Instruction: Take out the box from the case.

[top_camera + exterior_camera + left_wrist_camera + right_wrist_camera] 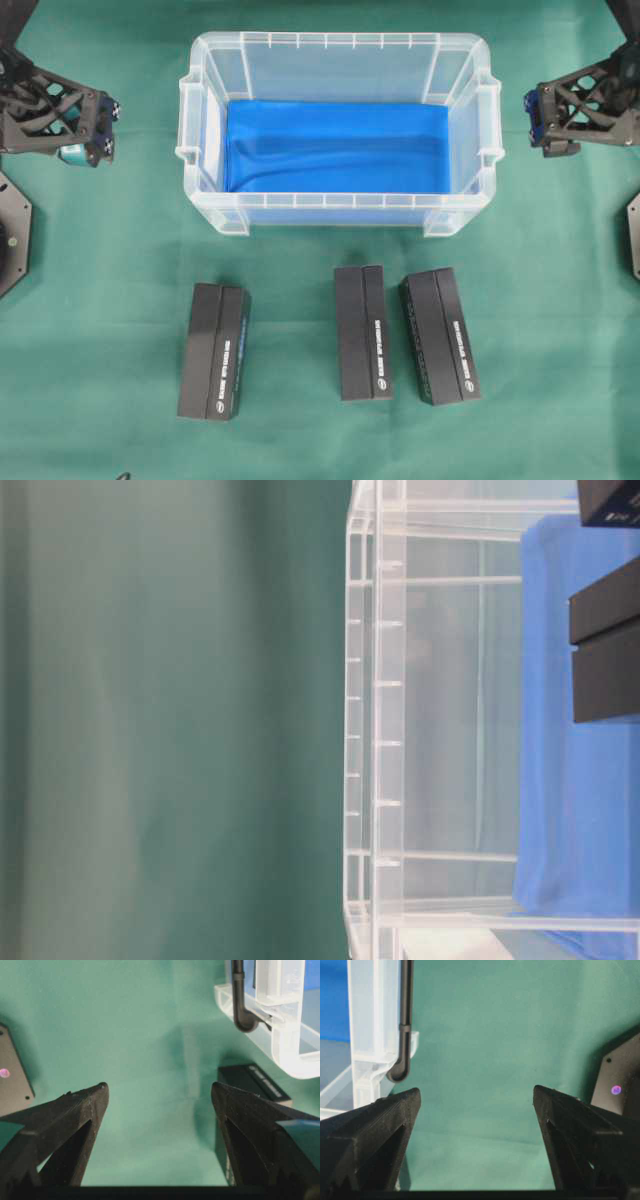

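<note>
The case [340, 42] is a clear plastic tub at the middle back, with only a blue cloth [340, 145] showing inside it from overhead. Three black boxes lie on the green cloth in front of it: one left [213, 350], one middle [362, 332], one right [440, 335]. My left gripper [100, 128] hangs open beside the case's left end, nothing between its fingers [160, 1092]. In the left wrist view a box [250, 1082] and a case corner [285, 1045] show. My right gripper [545, 120] is open by the case's right end, empty [476, 1095].
Green cloth [300, 440] covers the table. Black arm base plates sit at the left edge [10, 235] and the right edge [632, 230]. The table-level view shows the case wall [390, 720] with dark boxes [605, 655] at its right edge.
</note>
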